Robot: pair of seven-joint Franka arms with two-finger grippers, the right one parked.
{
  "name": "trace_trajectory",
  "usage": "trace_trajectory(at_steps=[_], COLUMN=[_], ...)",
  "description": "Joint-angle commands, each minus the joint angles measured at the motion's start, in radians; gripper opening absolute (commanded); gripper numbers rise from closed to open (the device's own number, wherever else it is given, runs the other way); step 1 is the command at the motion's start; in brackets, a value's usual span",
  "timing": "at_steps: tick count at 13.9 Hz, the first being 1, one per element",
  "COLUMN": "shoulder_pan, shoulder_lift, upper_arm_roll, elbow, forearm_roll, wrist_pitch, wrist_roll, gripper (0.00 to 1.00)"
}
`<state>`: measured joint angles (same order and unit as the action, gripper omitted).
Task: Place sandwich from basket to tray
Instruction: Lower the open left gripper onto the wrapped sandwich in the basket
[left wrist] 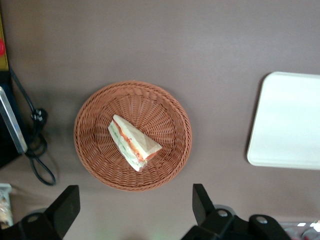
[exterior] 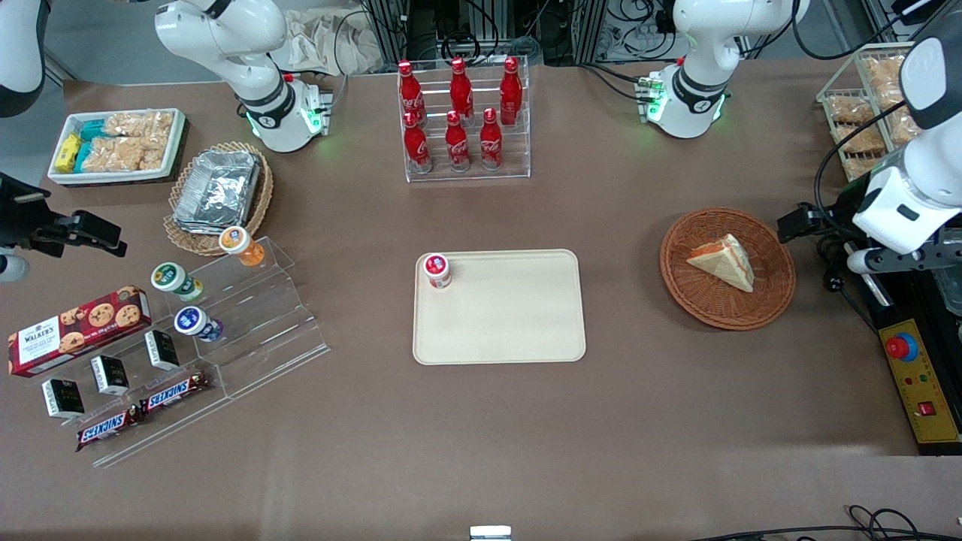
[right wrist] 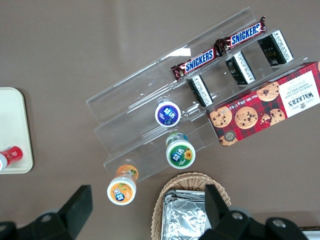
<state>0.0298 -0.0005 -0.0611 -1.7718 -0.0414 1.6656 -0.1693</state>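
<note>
Front view is showing the brown counter [exterior: 481, 451] from above. Toward the parked arm's end, a clear stepped display [exterior: 248, 315] is carrying small lidded bottles [exterior: 177, 279], with two Snickers bars [exterior: 143, 409] and a Walker's cookie box [exterior: 79, 329] on it too. A rack of red cola bottles [exterior: 460, 113] is standing farther from the camera than the tray [exterior: 511, 330], which is lying flat at the middle of the counter. One red-lidded bottle [exterior: 437, 270] is standing on a corner of the tray. Toward the working arm's end, the basket [exterior: 759, 308] is sitting well apart from the tray, and the sandwich [exterior: 724, 260] is lying inside it, resting on the woven bottom.

Left wrist view is showing the gripper [left wrist: 135, 210] hovering above the counter just beside the basket rim [left wrist: 85, 150], not touching it. Its jaws are standing wide apart and are holding nothing. The sandwich [left wrist: 132, 142] is lying near the basket's centre, with its orange-red filling edge visible.
</note>
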Motion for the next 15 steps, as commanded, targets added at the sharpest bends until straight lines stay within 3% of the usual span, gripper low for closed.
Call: trace_trajectory(at_steps=[1,6,12,15], shoulder_pan=[-0.005,-0.005,0.007,0.010], shoulder_lift=[-0.068,-0.072,-0.055,-0.024], upper_arm_roll=[-0.003,-0.025,-0.023,-0.016], elbow=[-0.145,-0.332,-0.540,-0.583], forearm_roll=[0.012,0.012,0.011,0.009], wrist_pitch=[0.097,0.253,0.505,0.545], wrist_roll=[-0.209,-0.583,-0.846,-0.913], gripper=[1.00,1.00,1.00,1.00])
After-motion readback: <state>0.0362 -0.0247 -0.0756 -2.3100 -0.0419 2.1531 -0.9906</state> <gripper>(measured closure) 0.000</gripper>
